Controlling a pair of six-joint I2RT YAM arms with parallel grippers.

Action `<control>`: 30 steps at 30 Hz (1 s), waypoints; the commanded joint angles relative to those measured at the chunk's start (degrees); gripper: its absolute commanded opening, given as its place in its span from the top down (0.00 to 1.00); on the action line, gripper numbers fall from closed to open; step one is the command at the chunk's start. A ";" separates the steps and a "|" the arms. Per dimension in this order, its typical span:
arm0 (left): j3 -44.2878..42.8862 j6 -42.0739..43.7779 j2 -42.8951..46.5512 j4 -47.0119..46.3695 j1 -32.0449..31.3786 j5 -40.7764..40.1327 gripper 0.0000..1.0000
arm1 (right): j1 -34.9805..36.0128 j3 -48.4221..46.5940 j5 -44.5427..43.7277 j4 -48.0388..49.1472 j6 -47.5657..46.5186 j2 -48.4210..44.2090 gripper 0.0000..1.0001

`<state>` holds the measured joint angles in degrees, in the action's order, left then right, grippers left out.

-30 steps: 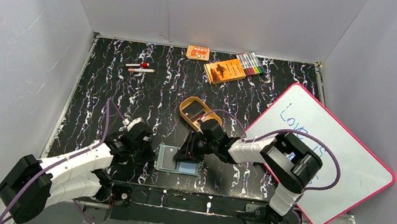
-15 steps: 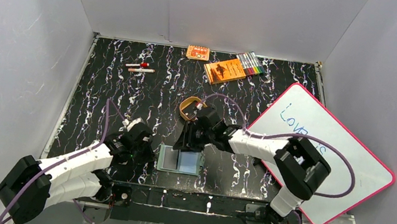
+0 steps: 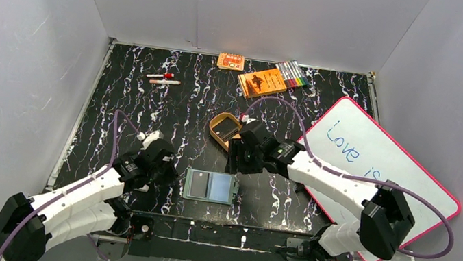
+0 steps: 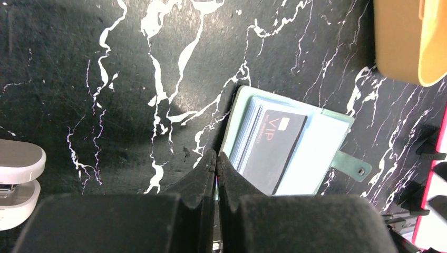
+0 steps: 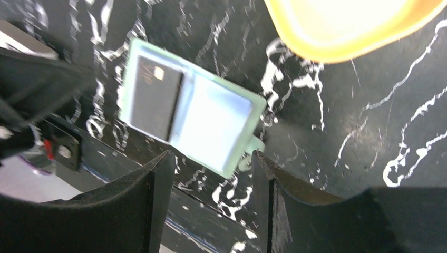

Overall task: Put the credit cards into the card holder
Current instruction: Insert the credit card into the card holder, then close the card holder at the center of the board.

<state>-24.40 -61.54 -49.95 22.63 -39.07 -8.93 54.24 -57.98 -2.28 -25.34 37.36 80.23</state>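
Resting shut with nothing between its black fingers, the left gripper (image 4: 216,158) is shown with its tips at the near left corner of the small sage-green folding card holder (image 3: 210,186); whether contact is made cannot be told. The holder is laid open and flat on the black, white-veined tabletop (image 3: 147,118), close to the front edge and between the two arms. Its long axis is set left to right, with the snap tab (image 4: 353,166) pointed away to the right. One thin dark grey-black credit card (image 4: 277,145) is tucked in the left half, its long axis crossing the holder's, from near to far. Other dark cards lie in the tan tray. Further right, the right gripper (image 5: 211,158) is held above the holder's far right corner, its jaws parted wide and empty, so the holder lies below it and to the near left. The left arm is judged the nearer of the two. Just beyond the right gripper sits a tan oval tray (image 3: 213,128).
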 commanded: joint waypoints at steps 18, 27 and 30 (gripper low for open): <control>-0.09 -0.20 2.13 1.57 0.21 -0.92 0.99 | 3.68 3.34 -1.99 -3.47 -0.10 8.90 0.43; 1.27 -0.73 2.27 0.75 0.21 -0.53 0.99 | 3.53 4.03 -2.89 -1.80 -0.14 9.16 0.72; 1.99 -0.91 1.80 0.06 0.22 -0.39 0.99 | 3.51 4.10 -3.32 -1.72 -0.42 9.45 0.78</control>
<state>-23.55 -61.84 -48.58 22.72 -39.07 -9.56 57.67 -54.46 -3.90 -28.58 37.23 89.47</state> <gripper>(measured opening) 0.011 0.257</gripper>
